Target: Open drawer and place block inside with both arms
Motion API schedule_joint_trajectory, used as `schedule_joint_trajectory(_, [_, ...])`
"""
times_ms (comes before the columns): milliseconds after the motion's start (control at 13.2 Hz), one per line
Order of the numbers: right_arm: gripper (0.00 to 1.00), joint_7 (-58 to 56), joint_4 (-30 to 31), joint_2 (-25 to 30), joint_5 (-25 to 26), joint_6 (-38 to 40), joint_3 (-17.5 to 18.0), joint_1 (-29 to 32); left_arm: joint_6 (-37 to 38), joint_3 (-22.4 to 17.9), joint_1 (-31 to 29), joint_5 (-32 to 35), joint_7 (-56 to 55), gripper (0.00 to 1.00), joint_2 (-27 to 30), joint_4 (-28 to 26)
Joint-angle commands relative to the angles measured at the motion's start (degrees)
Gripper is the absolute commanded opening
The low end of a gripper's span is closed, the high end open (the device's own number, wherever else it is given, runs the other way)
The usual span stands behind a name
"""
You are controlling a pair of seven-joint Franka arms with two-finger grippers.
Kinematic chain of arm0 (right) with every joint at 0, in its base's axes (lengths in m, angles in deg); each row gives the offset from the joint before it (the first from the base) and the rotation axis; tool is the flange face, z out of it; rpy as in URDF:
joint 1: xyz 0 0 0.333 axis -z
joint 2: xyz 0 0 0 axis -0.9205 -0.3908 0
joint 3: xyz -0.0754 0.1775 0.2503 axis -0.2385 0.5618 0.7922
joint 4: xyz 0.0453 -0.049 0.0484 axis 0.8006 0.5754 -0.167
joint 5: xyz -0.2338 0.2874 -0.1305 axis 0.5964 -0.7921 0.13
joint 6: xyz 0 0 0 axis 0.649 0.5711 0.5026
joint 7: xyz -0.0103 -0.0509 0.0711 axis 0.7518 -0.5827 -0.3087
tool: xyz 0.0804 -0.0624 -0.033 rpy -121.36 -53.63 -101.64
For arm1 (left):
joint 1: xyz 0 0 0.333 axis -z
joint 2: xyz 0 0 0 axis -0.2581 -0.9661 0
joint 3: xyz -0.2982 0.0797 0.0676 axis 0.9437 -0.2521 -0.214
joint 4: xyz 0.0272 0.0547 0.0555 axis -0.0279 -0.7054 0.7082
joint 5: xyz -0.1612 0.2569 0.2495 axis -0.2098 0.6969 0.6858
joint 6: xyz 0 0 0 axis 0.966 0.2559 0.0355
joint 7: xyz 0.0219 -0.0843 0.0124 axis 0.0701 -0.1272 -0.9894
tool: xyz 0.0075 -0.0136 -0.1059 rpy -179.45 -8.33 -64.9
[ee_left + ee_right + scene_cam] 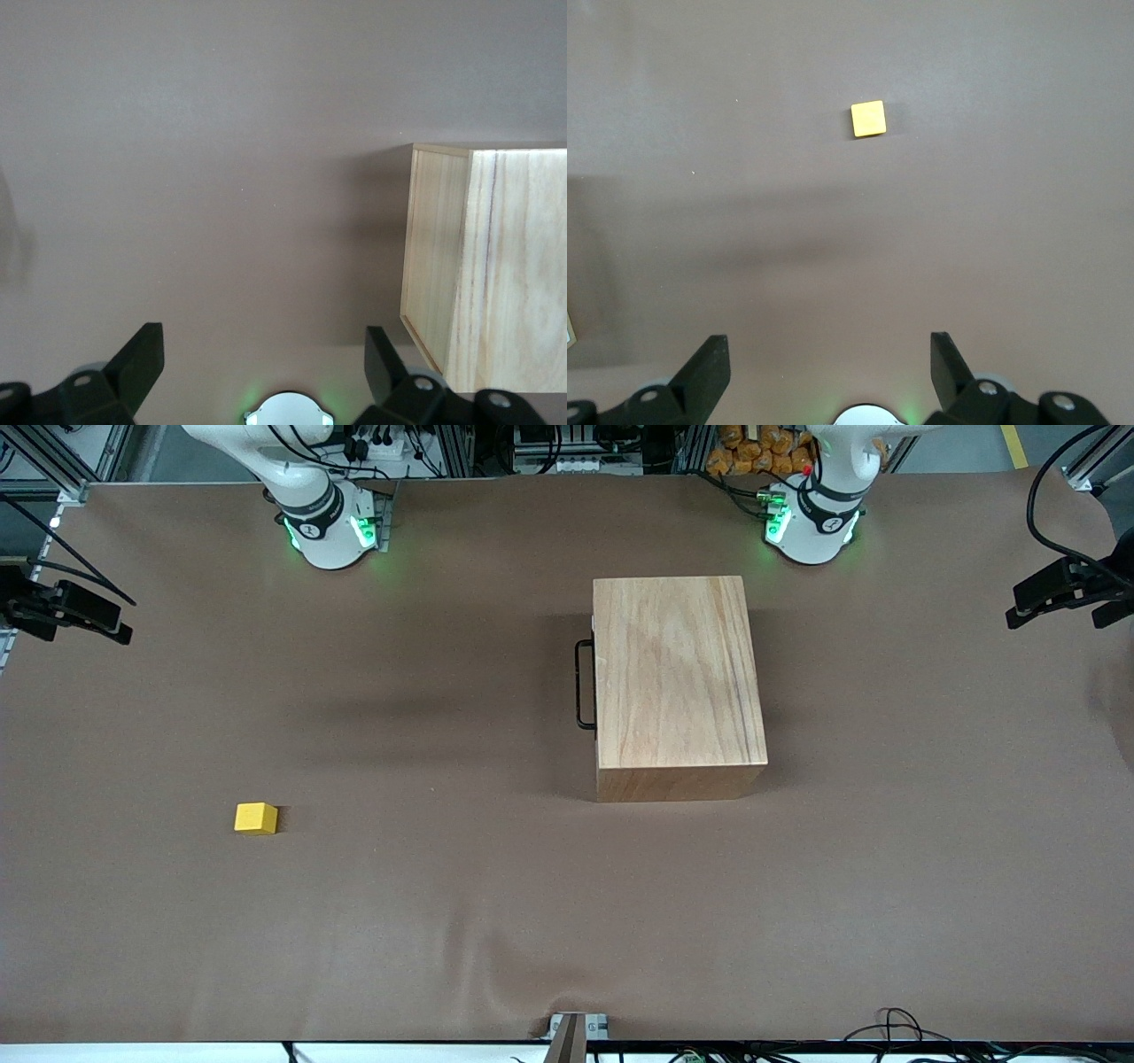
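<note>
The light wooden box (678, 677) stands in the middle of the table, close to the left arm's base (812, 522). Its drawer is shut, and the black wire handle (584, 684) faces the right arm's end. The small yellow block (256, 817) lies on the table toward the right arm's end, nearer to the front camera than the box. My left gripper (263, 350) is open and empty, high over the table beside the box (496, 283). My right gripper (830, 352) is open and empty, high over the table, with the block (868, 118) well apart from it.
A brown cloth (496, 903) covers the table. The right arm's base (330, 527) stands at the table's edge farthest from the front camera. My black grippers reach in at both ends of the table (66, 611) (1063, 589).
</note>
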Motion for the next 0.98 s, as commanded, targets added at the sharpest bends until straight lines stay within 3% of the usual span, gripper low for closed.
schedule_joint_trajectory(0, [1.0,0.8,0.4,0.5,1.0,-0.4,0.6,0.5,0.2,0.3,-0.2,-0.1,0.0,1.0,-0.1,0.5])
schedule_joint_trajectory(909, [1.0,0.9,0.0,0.3,1.8,-0.1,1.0,0.0,0.4,2.6,2.4,0.1,0.9,1.0,-3.3,0.0])
